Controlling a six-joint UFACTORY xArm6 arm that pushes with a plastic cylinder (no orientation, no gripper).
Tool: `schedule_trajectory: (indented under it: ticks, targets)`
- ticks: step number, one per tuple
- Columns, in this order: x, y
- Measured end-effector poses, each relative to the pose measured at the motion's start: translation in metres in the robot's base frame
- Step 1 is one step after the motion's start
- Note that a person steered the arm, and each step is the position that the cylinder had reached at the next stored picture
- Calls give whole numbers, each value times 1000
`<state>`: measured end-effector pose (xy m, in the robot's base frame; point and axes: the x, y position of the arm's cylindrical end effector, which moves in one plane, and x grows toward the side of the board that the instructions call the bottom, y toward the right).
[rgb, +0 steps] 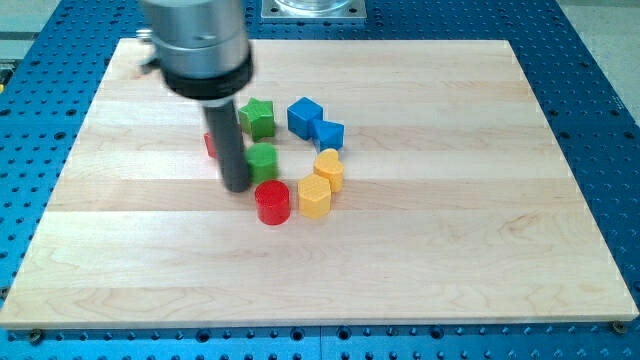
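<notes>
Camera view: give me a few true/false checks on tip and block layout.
1. My tip sits right beside the green block at its view's-left side. True.
2. The red cylinder lies toward the view's top from the green star. False: it lies toward the view's bottom, the lowest block of the cluster.
3. Two blue blocks sit next to each other. True.
4. The yellow blocks are at the view's left of the rod. False: they are at its right.
5. A red block is partly hidden behind the rod. True.
</notes>
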<state>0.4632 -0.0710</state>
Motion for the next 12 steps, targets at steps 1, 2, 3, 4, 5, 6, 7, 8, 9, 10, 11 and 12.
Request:
schedule_trajectory:
  ticks: [1,2,3,4,5,6,7,8,9,10,11,12]
  targets:
    - [0,49]
    - [0,54]
    - [0,50]
    - [-22,65]
    - [-68,70]
    - [-92,69]
    - [-95,67]
    - [-94,62]
    - [-71,61]
    - [-57,31]
    - [-47,-7]
    - [-47,-54]
